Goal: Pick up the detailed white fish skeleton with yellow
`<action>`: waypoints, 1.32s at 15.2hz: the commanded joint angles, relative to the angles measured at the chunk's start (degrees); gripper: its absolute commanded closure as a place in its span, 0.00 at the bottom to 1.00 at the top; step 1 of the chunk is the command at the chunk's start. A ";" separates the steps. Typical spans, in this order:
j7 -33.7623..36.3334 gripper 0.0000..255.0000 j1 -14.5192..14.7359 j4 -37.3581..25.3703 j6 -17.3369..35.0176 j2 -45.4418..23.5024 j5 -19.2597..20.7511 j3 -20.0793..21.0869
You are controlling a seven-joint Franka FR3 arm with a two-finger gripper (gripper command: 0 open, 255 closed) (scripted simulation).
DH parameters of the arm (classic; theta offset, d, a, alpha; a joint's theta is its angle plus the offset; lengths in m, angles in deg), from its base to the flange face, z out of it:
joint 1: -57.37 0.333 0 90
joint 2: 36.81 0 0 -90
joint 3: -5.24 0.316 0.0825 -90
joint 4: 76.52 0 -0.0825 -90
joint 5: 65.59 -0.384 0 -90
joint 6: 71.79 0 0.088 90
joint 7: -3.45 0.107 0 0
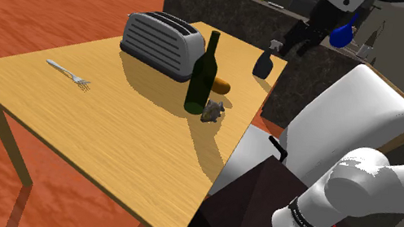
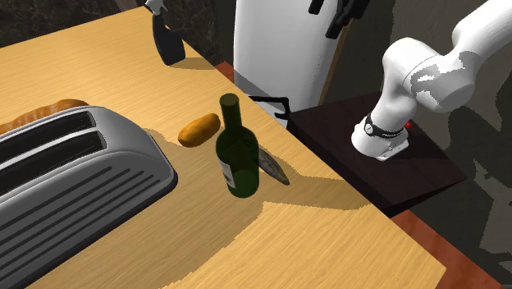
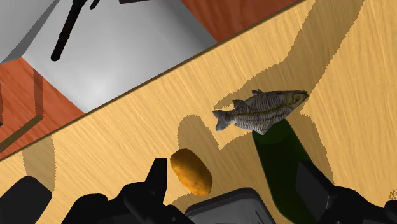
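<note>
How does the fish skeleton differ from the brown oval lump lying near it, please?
The fish skeleton is grey and ribbed, with a yellowish line along its body; the brown oval lump is smooth and orange-brown. The fish skeleton is long and flat, with fins and a tail; the lump is rounded. The fish skeleton lies right beside the green bottle's base; the lump lies further from it. Both lie on the wooden table.
</note>
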 commanded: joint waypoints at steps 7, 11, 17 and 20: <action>3.89 0.00 -0.93 10.14 14.04 -2.07 -0.63 0.51; 6.46 0.00 -1.51 15.21 23.92 -5.65 -1.01 0.93; 10.35 0.00 -2.39 19.96 39.39 -14.53 -1.49 1.74; 12.38 0.00 -2.89 20.92 47.19 -20.45 -1.61 2.24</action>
